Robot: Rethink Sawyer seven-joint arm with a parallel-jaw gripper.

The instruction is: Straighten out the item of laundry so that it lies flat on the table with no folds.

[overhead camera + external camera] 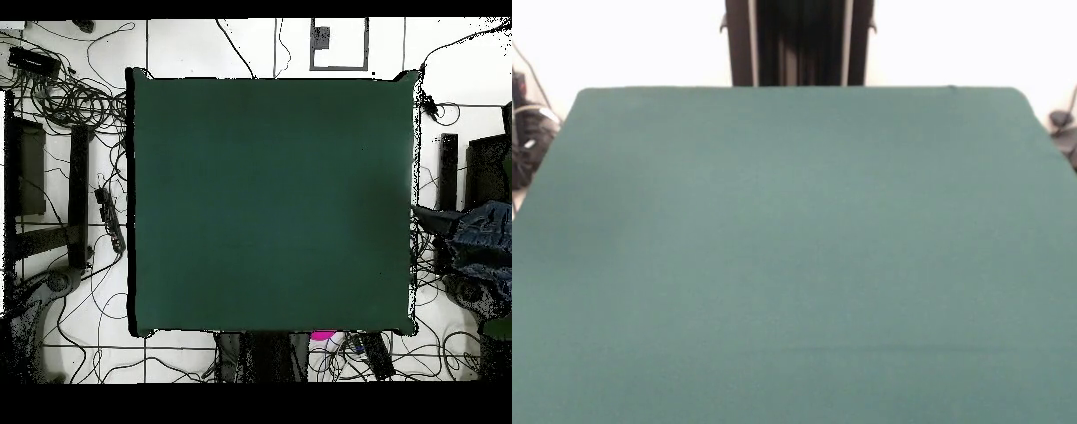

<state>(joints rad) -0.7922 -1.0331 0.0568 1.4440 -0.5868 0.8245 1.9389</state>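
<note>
The table is covered with dark green cloth and fills most of the front view. It also shows in the overhead view. No jeans show on it in either view. A bluish, cloth-like shape sits off the table at the right edge of the overhead view. It is the jeans. The gripper is out of view in both views.
The robot's black pedestal stands behind the table's far edge and shows at the bottom of the overhead view. Cables and dark equipment lie on the white floor around the table.
</note>
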